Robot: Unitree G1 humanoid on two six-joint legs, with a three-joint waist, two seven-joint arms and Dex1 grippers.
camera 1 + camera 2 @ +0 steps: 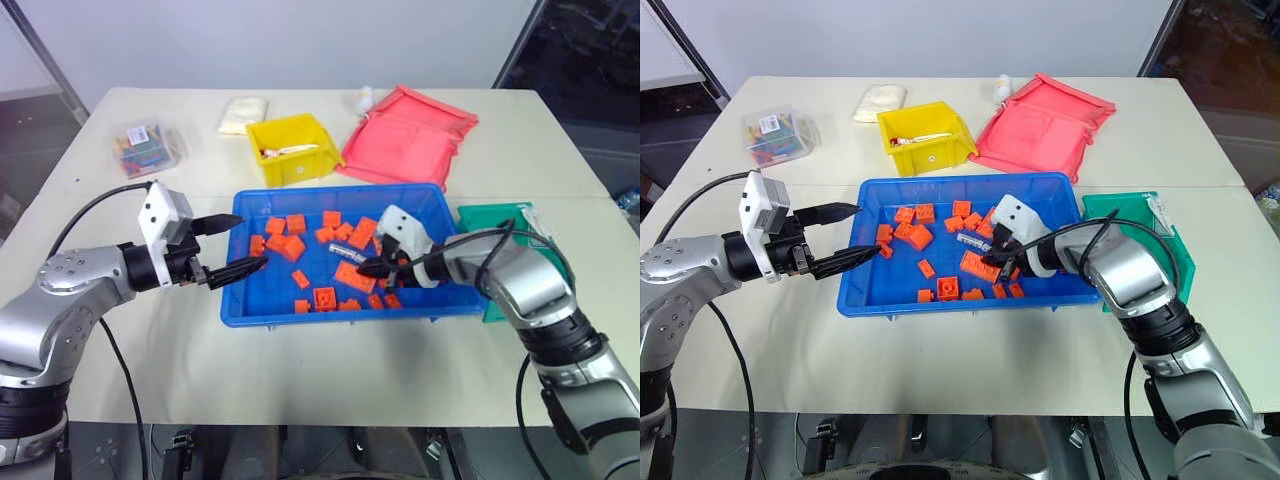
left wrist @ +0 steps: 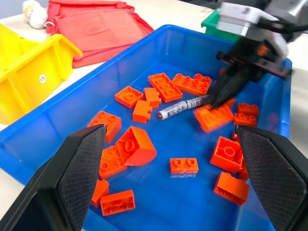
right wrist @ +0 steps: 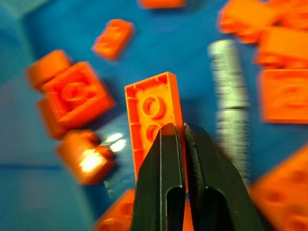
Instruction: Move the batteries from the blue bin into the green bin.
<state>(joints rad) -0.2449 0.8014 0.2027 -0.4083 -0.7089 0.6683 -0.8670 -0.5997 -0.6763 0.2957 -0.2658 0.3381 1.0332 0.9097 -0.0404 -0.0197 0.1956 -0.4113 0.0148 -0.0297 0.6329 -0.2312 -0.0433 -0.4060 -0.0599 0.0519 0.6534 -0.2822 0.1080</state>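
Left wrist view, centre frame: battery [image 2: 185, 106], slim, rigid, light, smooth, roll-prone, best pinched mid-barrel across its width; right gripper [image 3: 183, 132] closed beside it, pinching an orange brick's edge; left gripper [image 1: 232, 246] open, empty.

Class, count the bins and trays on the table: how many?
4: blue bin centre; yellow bin behind it; pink-red tray behind, rightward; green bin at its right, partly hidden.

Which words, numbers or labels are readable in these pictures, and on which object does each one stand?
"15": on a small round white sticker on the front wall of the yellow plastic bin.
Dark markings on the slim silver-grey battery in the blue plastic tray: too small to read.
Contents of the clear plastic box: no readable text.
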